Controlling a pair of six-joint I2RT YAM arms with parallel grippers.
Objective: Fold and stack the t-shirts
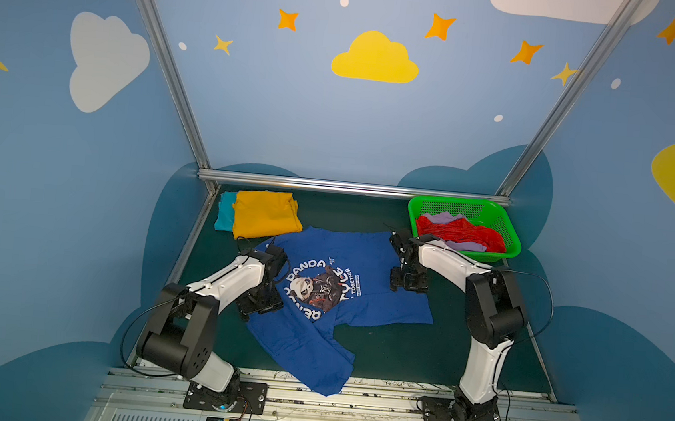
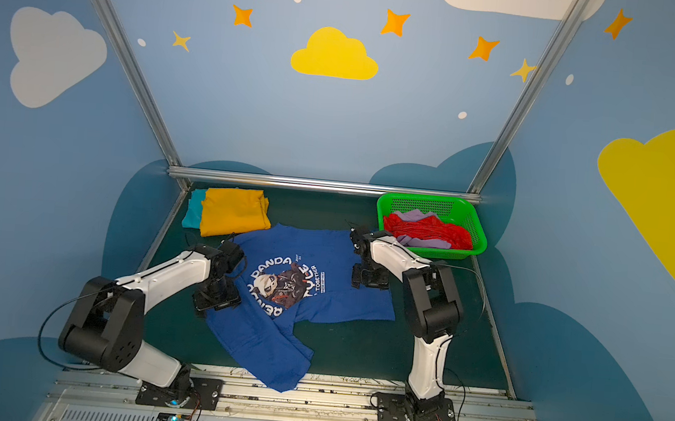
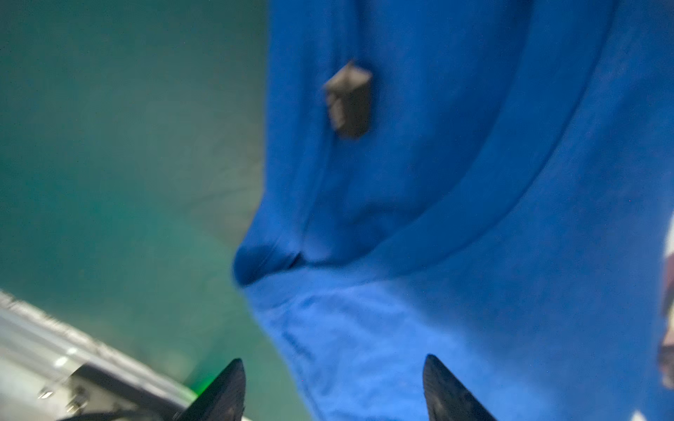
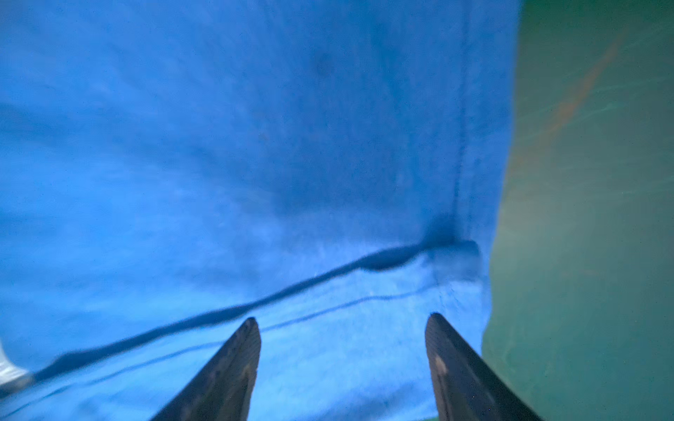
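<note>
The royal blue t-shirt lies spread, panda print up, mid-bench, its near end draped over the near edge. The left pincer hangs at the shirt's left edge, spread wide, grasping nothing. The right pincer hangs just inside its right edge, likewise spread and empty. Whether the tips touch cloth I cannot tell. Far left, a folded yellow t-shirt lies on a teal t-shirt. Far right, a red t-shirt and a lilac t-shirt sit in a green basket.
</note>
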